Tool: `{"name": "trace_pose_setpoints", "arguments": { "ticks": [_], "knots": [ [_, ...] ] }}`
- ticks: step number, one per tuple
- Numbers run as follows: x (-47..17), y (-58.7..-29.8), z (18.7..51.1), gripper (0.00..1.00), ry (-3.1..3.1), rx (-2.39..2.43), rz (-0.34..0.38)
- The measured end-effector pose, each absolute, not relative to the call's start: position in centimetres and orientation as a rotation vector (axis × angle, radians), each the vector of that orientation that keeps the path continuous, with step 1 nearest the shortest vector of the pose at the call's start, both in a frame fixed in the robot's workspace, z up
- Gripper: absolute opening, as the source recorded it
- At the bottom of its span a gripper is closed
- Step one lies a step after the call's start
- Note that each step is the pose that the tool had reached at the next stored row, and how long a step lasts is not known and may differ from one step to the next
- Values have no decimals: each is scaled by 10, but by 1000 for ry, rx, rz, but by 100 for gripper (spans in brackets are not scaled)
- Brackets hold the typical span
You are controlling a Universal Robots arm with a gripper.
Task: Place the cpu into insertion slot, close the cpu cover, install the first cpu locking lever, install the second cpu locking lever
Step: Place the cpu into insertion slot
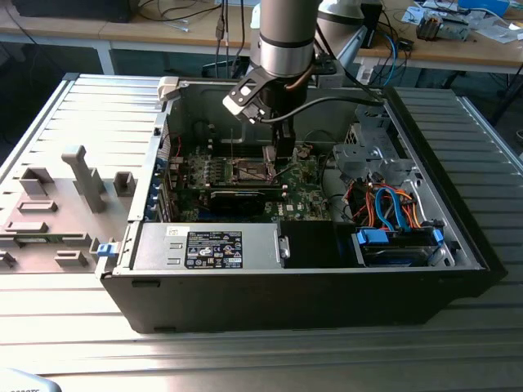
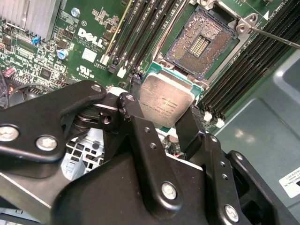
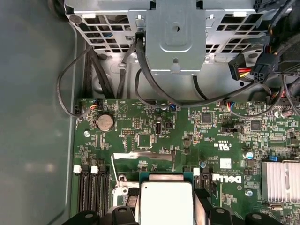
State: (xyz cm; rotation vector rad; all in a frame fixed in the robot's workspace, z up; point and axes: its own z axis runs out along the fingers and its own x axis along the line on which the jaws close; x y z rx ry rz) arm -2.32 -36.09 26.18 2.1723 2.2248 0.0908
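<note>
open case [image 1: 245, 287] on ribbed table [image 1: 261, 359], cluttered benches [image 1: 458, 51] behind, cpu [image 2: 167, 99] in gripper [image 2: 159, 113]

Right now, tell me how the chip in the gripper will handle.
The chip looks stiff: a flat metal-topped plate held by its edges in the gripper. Its smooth top is probably slippery. Likely light, being so thin.

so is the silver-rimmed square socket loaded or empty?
Empty: the silver-rimmed square socket shows a bare dark centre; the gripper holds the silvery-topped square chip outside it.
</note>
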Motion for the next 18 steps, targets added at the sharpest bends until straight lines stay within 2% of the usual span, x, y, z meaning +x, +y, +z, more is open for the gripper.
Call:
{"name": "trace_pose_setpoints", "arguments": {
  "ticks": [18],
  "knots": [
    [-33,-361,256,54,2225,2172,91]
  ]
}}
